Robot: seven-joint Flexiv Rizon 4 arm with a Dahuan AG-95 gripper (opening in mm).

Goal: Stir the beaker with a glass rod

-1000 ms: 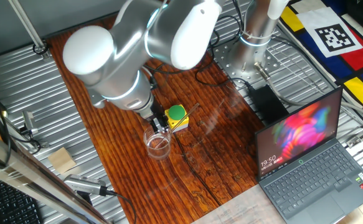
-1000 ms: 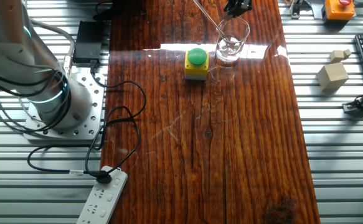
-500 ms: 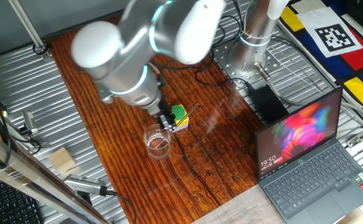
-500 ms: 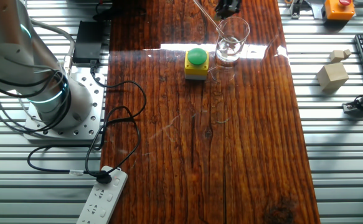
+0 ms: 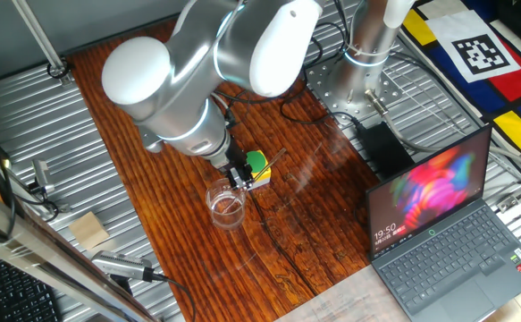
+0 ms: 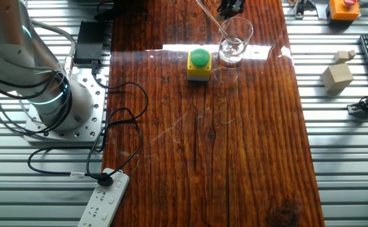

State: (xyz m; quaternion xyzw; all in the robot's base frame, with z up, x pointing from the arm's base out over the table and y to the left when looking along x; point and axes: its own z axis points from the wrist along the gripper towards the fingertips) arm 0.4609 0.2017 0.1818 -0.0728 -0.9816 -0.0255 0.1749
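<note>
**A:** ok so nearest the camera in the one fixed view it's the open laptop [image 5: 439, 224], screen lit, down at the right. Little wooden block [image 5: 88, 230] on the slatted metal at the near left. What's on the wood part?

**B:** The bench [image 5: 153, 107] top is dark reddish wood. The beaker [image 5: 226, 204] stands upright on it, open rim up, clear glass. Just behind it, nearly touching, is the yellow box with the green button [image 5: 255, 167].

**A:** In the other fixed view the beaker [image 6: 235, 41] sits just right of that yellow box [image 6: 199, 64], up near the far end of the bench [image 6: 234, 157]. Closer to that camera there's a white power strip [image 6: 105, 198] with a black cable [image 6: 117, 126] looping up to the arm's base [image 6: 51, 101].

**B:** And the glass rod [image 6: 213, 17]? I see a faint pale line slanting from the top edge down into the beaker.

**A:** Same, lower end looks inside the glass. Super faint though.

**B:** The gripper [image 5: 239, 177] is right above the beaker rim, next to the yellow box. In the other view the gripper [image 6: 231, 6] is mostly cut off by the top edge.

**A:** Clenched or released?

**B:** Honestly can't tell. The fingers are small and dark, and I can't make out whether they're pinching the rod.
</note>
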